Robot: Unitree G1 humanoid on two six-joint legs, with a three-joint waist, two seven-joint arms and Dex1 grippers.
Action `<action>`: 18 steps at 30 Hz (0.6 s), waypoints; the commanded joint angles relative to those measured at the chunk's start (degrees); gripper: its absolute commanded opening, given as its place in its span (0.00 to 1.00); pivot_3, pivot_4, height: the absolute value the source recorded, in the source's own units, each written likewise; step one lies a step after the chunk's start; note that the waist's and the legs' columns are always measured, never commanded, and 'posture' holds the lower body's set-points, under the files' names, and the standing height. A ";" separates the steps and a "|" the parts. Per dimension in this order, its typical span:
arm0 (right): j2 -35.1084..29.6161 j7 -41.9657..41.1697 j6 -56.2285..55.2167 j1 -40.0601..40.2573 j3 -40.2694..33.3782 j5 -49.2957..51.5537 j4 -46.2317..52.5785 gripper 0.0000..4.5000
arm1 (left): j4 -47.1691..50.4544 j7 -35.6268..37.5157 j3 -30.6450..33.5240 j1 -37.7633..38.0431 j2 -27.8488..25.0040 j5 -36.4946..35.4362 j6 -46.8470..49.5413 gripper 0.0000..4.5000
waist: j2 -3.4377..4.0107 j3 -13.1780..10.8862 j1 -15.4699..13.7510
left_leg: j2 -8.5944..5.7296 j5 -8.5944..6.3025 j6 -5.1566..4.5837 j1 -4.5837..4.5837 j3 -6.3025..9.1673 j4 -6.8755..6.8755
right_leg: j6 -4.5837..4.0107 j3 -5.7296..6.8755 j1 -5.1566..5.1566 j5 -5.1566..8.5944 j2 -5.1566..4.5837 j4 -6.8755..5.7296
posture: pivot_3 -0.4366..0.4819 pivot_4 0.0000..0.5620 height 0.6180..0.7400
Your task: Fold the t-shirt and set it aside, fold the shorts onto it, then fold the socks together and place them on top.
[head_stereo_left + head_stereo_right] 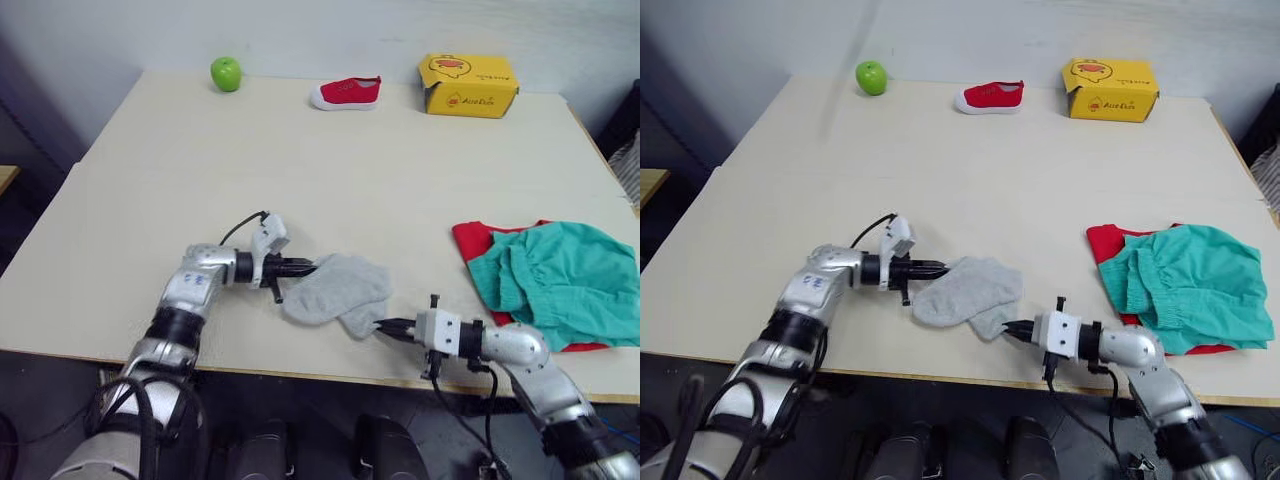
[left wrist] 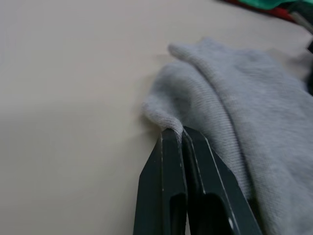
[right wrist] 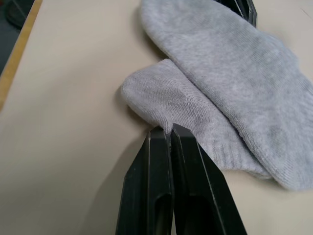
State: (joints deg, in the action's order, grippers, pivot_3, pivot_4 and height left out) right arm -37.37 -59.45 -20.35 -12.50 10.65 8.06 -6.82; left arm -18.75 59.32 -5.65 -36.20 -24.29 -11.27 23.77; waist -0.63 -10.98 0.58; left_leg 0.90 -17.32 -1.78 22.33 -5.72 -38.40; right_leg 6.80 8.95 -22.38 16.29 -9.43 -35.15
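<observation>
1. Pair of plain light grey short socks [image 1: 335, 290] lies overlapped near the front edge of the pale beige table [image 1: 330, 170], between the 2 grippers.
2. Left gripper [image 1: 308, 267]: black fingers pinched together on a fold at the socks' left end; left wrist view shows cloth bunched at the tips.
3. Right gripper [image 1: 384, 326]: fingers closed on the edge of the lower sock at its right end.
4. Teal-green crumply fabric shorts [image 1: 565, 280] w/ gathered waistband lie on top of the bright red t-shirt [image 1: 470, 241], at the table's right side, well apart from the socks.
5. Far edge: green apple [image 1: 226, 73], small red shoe w/ white sole [image 1: 347, 94], yellow cardboard box [image 1: 467, 86].
</observation>
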 commanded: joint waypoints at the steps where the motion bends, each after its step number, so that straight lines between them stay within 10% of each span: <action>1: -0.21 -4.24 -5.33 -5.34 -0.74 0.56 -8.97 0.00 | 15.79 -5.26 4.44 6.85 -2.66 -2.96 8.04 0.00 | 0.00 0.00 -0.07 | 0.01 0.00 0.00 -0.01 0.03 -0.01 | 0.00 0.01 0.02 0.00 -0.01 -0.01 | 0.48 0.27 1.00; 11: 4.64 -10.80 -5.42 -17.29 -0.57 2.11 -24.01 0.00 | 32.99 -20.50 11.71 20.07 0.63 -8.34 21.55 0.00 | 0.01 -0.01 -0.43 | 0.02 -0.04 0.02 -0.08 0.30 -0.25 | -0.02 0.14 0.36 -0.01 -0.10 0.06 | 0.48 0.27 1.00; 18: -0.80 -24.69 9.91 -17.22 -1.49 9.76 -15.96 0.47 | 39.58 -21.60 15.58 25.00 -5.39 -10.85 26.31 0.45 | 0.13 -0.08 -0.28 | 0.04 -0.10 0.08 -0.15 0.30 -0.19 | -0.03 0.15 0.39 -0.01 -0.07 0.11 | 0.48 0.27 1.00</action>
State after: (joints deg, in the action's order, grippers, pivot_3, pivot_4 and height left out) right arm -35.86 -80.87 -14.56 -28.62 11.01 14.75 -25.38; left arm 16.70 36.52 7.08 -12.14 -27.52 -19.73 48.34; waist -0.51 -11.06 0.29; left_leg 0.94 -17.43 -1.71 22.18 -5.42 -38.60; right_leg 6.77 9.10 -22.01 16.29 -9.51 -35.04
